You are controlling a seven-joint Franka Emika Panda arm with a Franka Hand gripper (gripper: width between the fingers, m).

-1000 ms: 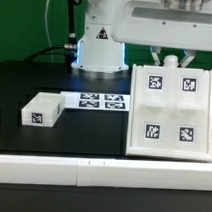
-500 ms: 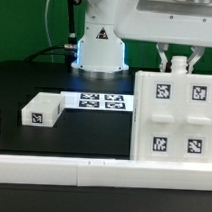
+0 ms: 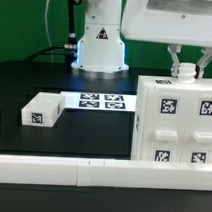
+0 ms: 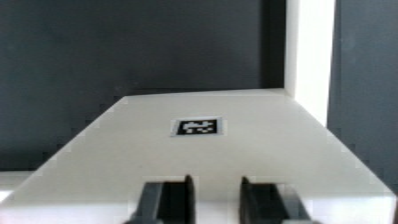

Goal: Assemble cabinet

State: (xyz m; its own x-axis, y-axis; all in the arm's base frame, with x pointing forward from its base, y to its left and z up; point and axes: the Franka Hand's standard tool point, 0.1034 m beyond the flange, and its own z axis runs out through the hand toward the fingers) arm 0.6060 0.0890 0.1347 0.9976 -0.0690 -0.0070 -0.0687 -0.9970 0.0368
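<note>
Fingertips (image 3: 179, 68) of the gripper (image 3: 188, 70) are closing around the small white piece on top of the cabinet (image 3: 179, 127), which stands upright directly beneath them at the lower right of the exterior view, tagged face to the camera, its right side cut off so its long axis cannot be judged. Nearest, along the bottom, runs the long white rail (image 3: 61, 172); behind it, left of centre, a small tagged block (image 3: 42, 109) lies well apart from the cabinet, and farther back the marker board (image 3: 95, 99).
</note>
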